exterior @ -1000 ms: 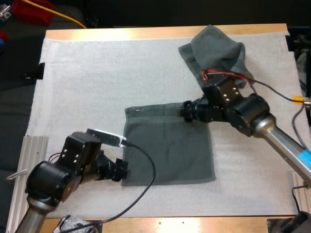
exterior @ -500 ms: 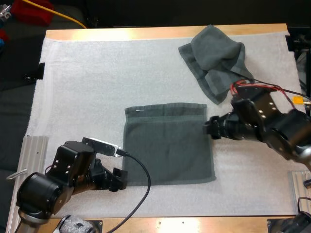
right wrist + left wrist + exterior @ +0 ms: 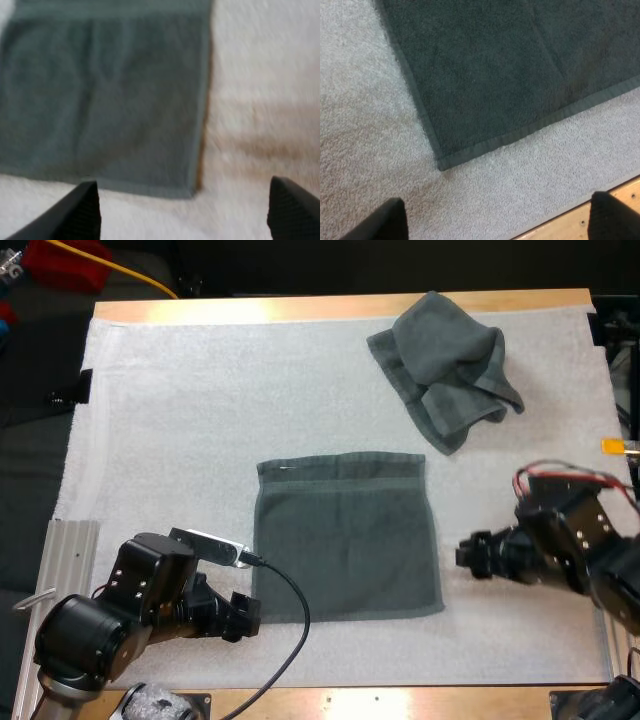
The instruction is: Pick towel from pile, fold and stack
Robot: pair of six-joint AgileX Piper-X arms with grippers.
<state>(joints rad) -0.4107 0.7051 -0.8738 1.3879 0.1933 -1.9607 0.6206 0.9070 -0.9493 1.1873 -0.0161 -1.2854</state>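
Left gripper (image 3: 243, 612) is sitting at the lower left of the high view, well above the white mat (image 3: 180, 410), just beside the lower left corner of the spread towel (image 3: 345, 540) but not touching it. In the left wrist view its jaws are standing wide apart over bare mat with nothing between them. The towel's hemmed corner is lying just ahead of them, and the wooden table (image 3: 330, 308) edge is showing beside one jaw.

The spread towel is lying flat at centre frame, roughly square, dark grey-green. One band is running along its upper edge (a hem or a narrow fold, cannot tell which).

The crumpled towel (image 3: 445, 365) is resting at the upper right of the frame, bunched in loose folds, its lowest tip close to the flat one's upper right corner, but well apart from both arms.

Right gripper (image 3: 468, 552) is hovering at the right of the frame, pointing toward the spread towel's right edge, with a strip of bare mat between them. In the right wrist view its jaws are standing open, clear of the cloth, and the towel's side edge and one corner are lying ahead of them.
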